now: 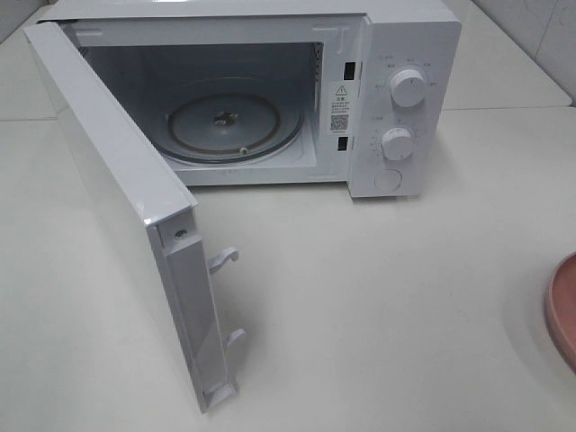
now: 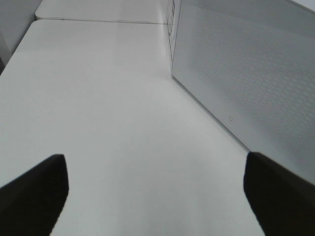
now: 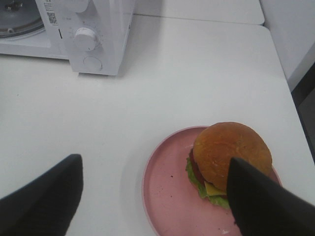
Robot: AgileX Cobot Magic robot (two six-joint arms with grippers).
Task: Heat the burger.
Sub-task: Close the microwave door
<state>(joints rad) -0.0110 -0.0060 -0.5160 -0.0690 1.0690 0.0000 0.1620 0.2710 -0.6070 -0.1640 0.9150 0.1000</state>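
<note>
The right gripper hangs above the bench with its two dark fingers spread wide and nothing between them. One finger stands in front of part of the burger; whether it touches the bun cannot be told. The burger sits on the pink plate, toward one side of it, its glossy brown bun on top with green lettuce, a red slice and a corner of yellow cheese showing under the edge. In the exterior high view only a sliver of that plate shows at the right edge of the bench, well apart from the microwave, and the burger itself is out of that view. The left gripper is likewise opened wide and holds nothing, its fingers over bare bench just beside the perforated panel of the open microwave door. In the exterior high view the door is swung fully out toward the left, its two latch hooks pointing into the open. Inside the cavity lies the glass turntable. Two round knobs and a round button sit on the control panel at the microwave's right.
</note>
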